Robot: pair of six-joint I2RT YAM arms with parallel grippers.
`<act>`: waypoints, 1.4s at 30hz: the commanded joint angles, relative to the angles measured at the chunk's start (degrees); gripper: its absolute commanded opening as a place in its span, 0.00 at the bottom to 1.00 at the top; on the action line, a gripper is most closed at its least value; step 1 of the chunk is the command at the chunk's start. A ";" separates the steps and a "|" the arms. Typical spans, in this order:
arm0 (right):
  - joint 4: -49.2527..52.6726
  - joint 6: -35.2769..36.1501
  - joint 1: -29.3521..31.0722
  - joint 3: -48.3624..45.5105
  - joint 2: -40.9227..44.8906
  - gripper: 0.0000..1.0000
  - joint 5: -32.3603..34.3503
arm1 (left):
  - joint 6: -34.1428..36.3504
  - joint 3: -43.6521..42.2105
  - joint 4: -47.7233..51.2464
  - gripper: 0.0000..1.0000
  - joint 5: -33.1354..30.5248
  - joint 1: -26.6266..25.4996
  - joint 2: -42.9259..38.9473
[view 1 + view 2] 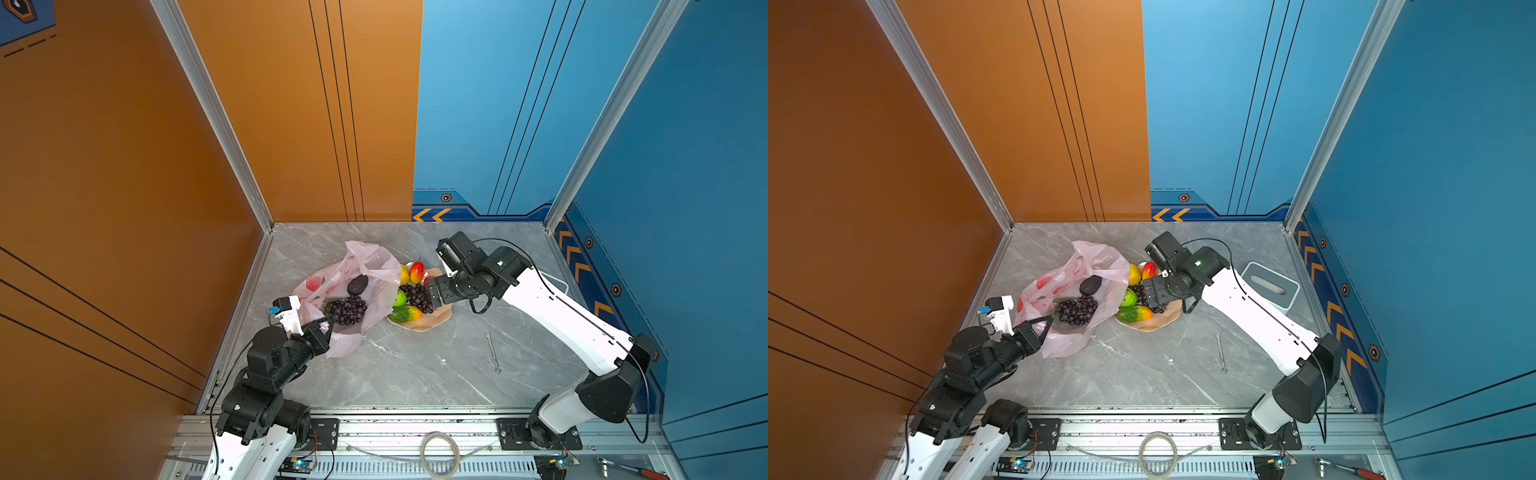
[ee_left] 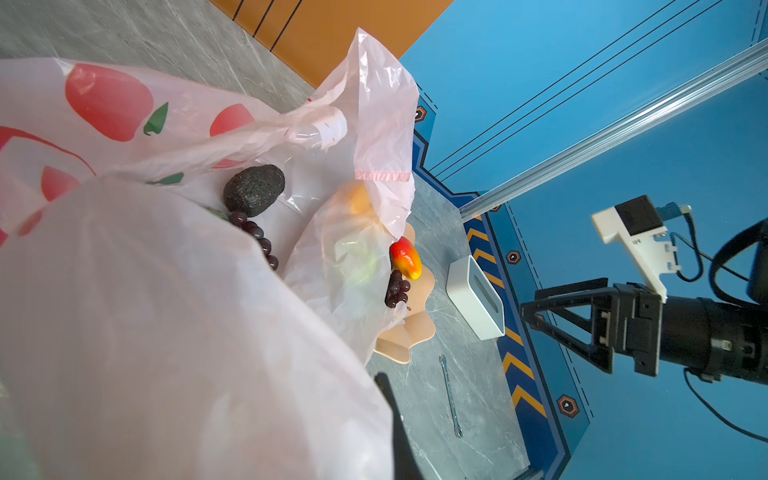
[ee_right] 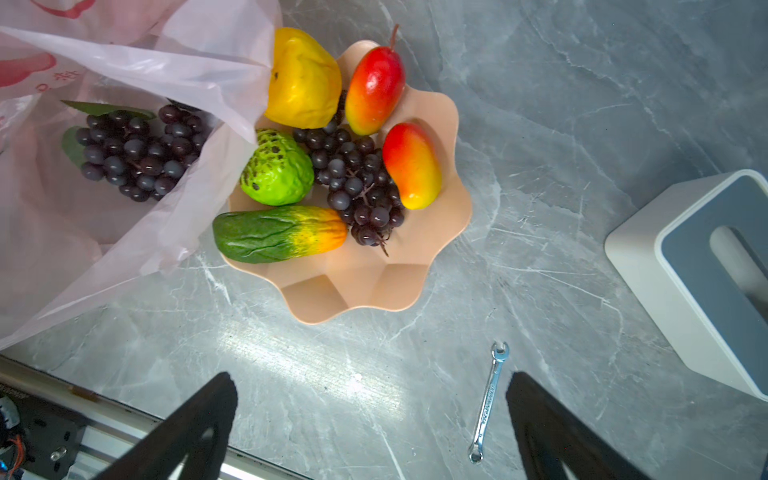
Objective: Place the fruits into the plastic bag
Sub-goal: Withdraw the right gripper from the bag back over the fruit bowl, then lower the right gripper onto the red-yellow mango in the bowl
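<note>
So here's the setup: the plastic bag (image 1: 376, 266) lies crumpled on the grey bench (image 1: 415, 374), at about 9 o'clock from the peach bowl (image 3: 374, 291). Its loose edge laps over the bowl's rim on that side. Two of the fruits are inside the bag: the black avocado (image 1: 357, 285) and, right at its 6 o'clock, a grape bunch (image 1: 348, 311) with green leaves.

The left hand (image 1: 328, 321) sits at the bag's 7 o'clock edge with its fingers closed narrow. It looks like it's pinching the plastic there, though the bag covers most of that wrist view, so I can't see the pinch itself.

Everything else is in the bowl. The lemon (image 3: 301, 79) and a red-yellow fruit (image 3: 374, 89) are on the 12 o'clock side. The bumpy green ball (image 3: 276, 168) is at 9 and the green-orange oblong (image 3: 278, 235) is at 7. The other grape bunch (image 3: 357, 183) is in the middle, with a second red-yellow fruit (image 3: 411, 166) touching it at roughly 1 o'clock.

The right hand (image 3: 370, 376) hangs over the bowl's 2 o'clock side, up off the bench. Its fingers are spread wide with nothing between them.

A small wrench (image 1: 492, 351) lies on the bench at 5 o'clock from the bowl, well apart. A white box (image 1: 1271, 286) sits at 3 o'clock, near the blue wall.
</note>
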State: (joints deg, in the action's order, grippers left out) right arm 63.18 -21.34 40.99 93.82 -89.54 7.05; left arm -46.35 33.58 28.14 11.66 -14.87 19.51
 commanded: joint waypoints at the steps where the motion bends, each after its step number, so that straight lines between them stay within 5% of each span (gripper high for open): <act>1: -1.63 1.48 -3.32 -1.33 -2.01 1.00 -2.43 | 0.04 1.64 0.77 0.00 1.20 0.55 -0.21; 14: -4.99 2.77 -9.15 2.14 -14.04 0.96 -8.46 | 0.45 1.76 0.87 0.00 1.70 0.71 0.54; 42: -4.99 3.85 -10.88 11.70 -28.38 0.81 -8.96 | 0.24 1.24 1.74 0.00 1.83 0.90 -1.22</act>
State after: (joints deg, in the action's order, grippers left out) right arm 57.82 -17.91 30.41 103.77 -116.73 -1.45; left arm -46.35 33.58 28.95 12.69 -14.57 18.94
